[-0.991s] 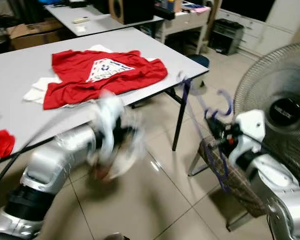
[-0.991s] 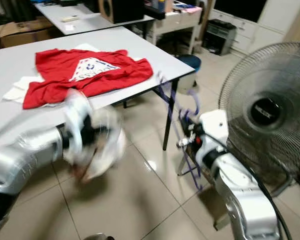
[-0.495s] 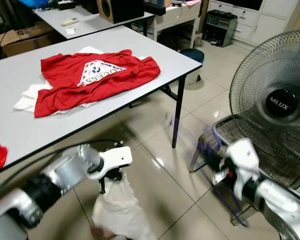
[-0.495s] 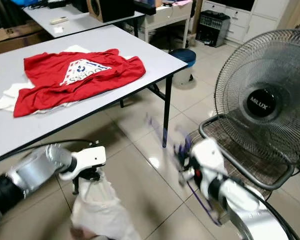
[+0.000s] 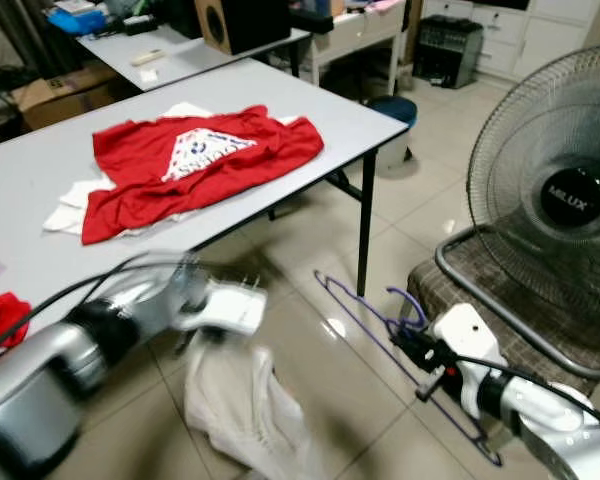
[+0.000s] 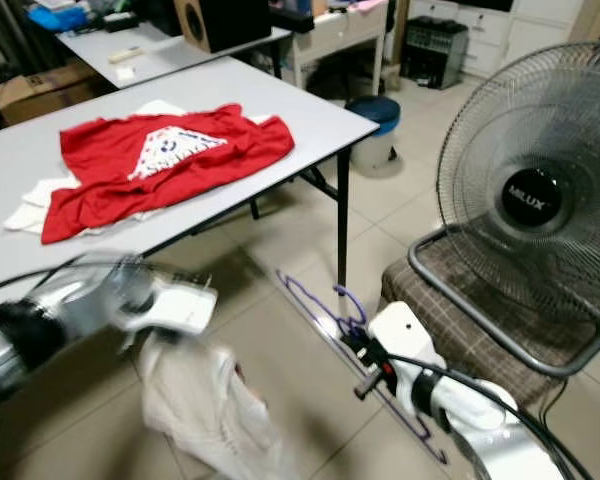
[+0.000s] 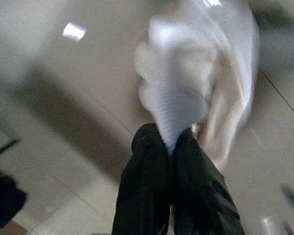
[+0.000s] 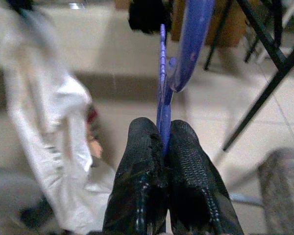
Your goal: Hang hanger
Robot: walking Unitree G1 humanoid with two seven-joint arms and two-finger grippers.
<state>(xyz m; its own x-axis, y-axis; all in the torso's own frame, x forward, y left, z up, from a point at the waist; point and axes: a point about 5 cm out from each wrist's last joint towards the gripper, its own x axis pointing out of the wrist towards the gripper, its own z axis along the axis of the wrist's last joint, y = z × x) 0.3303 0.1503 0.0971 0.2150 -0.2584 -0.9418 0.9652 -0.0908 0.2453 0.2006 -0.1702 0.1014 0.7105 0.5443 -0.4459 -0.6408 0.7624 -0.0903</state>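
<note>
- The right hand [image 8: 161,147] has its two fingers pressed together on the hanger [image 5: 380,330], a thin purple wire one, pinching it at the neck just below the hook.
- From that grip the hook curls up just beyond the fingertips, and the hanger's long bars slant out to either side, low over the tiled floor [image 5: 320,400].
- The left hand [image 7: 170,142] has its fingers closed on a bunched fold of a white garment [image 5: 240,400]; the cloth droops straight down from the pinch, its lower end at or close to the floor.
- The garment hangs well apart from the hanger, off to the right hand's inner side, and is blurred in the head views.
- Beyond the left hand stands the worktop [image 5: 40,170] with a red shirt [image 5: 200,155] spread on it; just past the right hand are a chair [image 5: 470,280] and a fan [image 5: 560,200].
- Step, as I judge it: both pieces are gripped and carried, but the garment is not yet on the hanger and no rail is in sight.
- The next move would call for bringing the two hands together, threading one hanger bar into the garment's neck or shoulder, and keeping the cloth clear of the floor.
</note>
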